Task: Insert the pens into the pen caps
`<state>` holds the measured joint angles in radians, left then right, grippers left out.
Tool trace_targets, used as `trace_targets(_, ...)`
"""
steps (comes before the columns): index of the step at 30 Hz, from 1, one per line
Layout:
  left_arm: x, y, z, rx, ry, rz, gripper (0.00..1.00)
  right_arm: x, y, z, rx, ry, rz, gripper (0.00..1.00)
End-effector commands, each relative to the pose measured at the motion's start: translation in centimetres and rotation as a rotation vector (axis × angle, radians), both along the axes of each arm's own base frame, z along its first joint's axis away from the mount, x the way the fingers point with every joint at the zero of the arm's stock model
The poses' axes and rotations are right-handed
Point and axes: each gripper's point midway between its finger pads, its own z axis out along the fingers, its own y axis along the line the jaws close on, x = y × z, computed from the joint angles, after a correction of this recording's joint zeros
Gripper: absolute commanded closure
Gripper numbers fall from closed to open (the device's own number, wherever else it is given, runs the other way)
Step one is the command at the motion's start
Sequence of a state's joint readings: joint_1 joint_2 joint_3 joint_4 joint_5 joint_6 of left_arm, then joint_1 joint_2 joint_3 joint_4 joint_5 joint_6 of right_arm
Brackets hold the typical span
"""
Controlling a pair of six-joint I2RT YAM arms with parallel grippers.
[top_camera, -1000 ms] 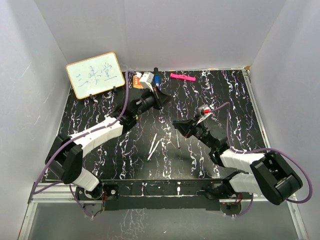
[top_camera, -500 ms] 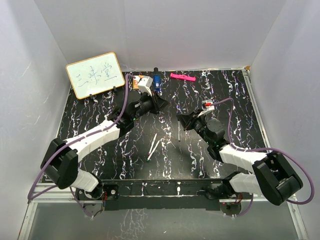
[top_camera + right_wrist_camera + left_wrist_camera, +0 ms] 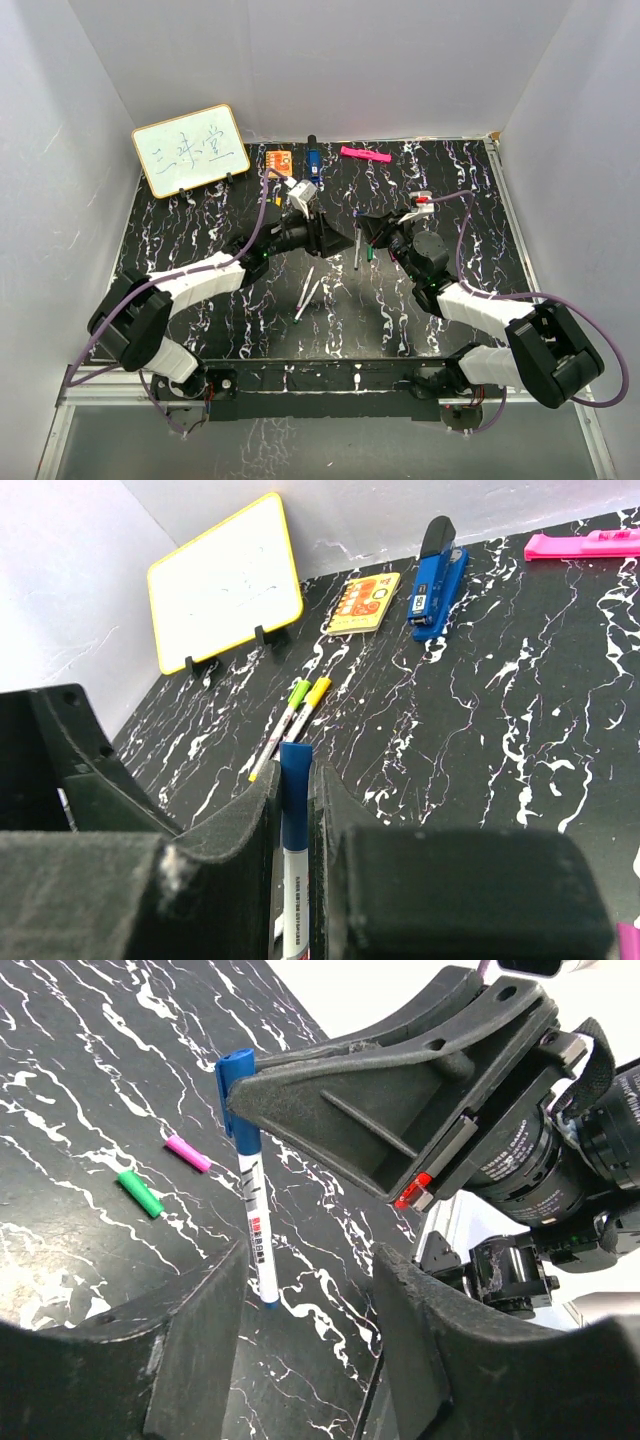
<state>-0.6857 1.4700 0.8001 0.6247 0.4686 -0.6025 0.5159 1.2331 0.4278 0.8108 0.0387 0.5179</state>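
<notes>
My right gripper (image 3: pixel 362 232) (image 3: pixel 296 780) is shut on a white-barrelled pen (image 3: pixel 297 900) (image 3: pixel 255 1230) (image 3: pixel 357 262) with a blue pen cap (image 3: pixel 296 800) (image 3: pixel 235 1075) on its upper end; the pen hangs down towards the table. My left gripper (image 3: pixel 338 243) (image 3: pixel 315 1260) stands open just in front of that pen, with nothing between its fingers (image 3: pixel 200 1340). A green pen cap (image 3: pixel 140 1193) and a magenta pen cap (image 3: pixel 188 1153) lie loose on the table. Two more pens (image 3: pixel 305 290) lie side by side mid-table, with a green end (image 3: pixel 298 693) and a yellow end (image 3: pixel 318 690).
A yellow-framed whiteboard (image 3: pixel 190 150) (image 3: pixel 225 580) stands at the back left. Along the back wall lie an orange spiral notebook (image 3: pixel 279 160) (image 3: pixel 366 602), a blue stapler (image 3: pixel 313 160) (image 3: pixel 435 575) and a pink bar (image 3: pixel 364 154) (image 3: pixel 585 545).
My left gripper has come from the back of the table towards the middle, up to the right gripper, and its jaws have opened. The right gripper has shifted slightly away from the bases with its pen.
</notes>
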Motion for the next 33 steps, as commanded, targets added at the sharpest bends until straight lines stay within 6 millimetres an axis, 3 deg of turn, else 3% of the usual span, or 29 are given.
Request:
trace_targets(1, -1.1, -1.4, 1.6, -0.084, -0.033, -0.097, 0.46, 0.5, -0.1, 4.6, 0.098, -0.096, -0.020, 1.00)
trace_targets(12, 0.1, -2.3, -1.6, 0.028, -0.013, -0.043, 0.44, -0.3, 0.4, 6.7, 0.194, -0.130, 0.025, 1.00)
trace_targets(18, 0.7, -2.6, -2.2, 0.035, -0.001, -0.027, 0.44, -0.6, 0.9, 6.9, 0.220, -0.129, 0.055, 1.00)
trace_targets(24, 1.2, -2.8, -1.5, 0.019, -0.020, -0.014, 0.48, -0.8, 1.0, 6.5, 0.223, -0.116, 0.067, 1.00)
trace_targets(30, 1.1, -3.6, -1.4, 0.001, -0.002, -0.048, 0.65, -0.8, 1.2, 6.2, 0.235, -0.110, 0.077, 1.00)
trace_targets(31, 1.1, -3.7, -1.4, -0.001, 0.004, -0.053, 0.70, -0.8, 1.3, 6.2, 0.236, -0.108, 0.079, 1.00)
trace_targets(33, 1.1, -3.8, -1.4, -0.005, 0.014, -0.059, 0.89, -0.9, 1.3, 6.1, 0.237, -0.107, 0.085, 1.00)
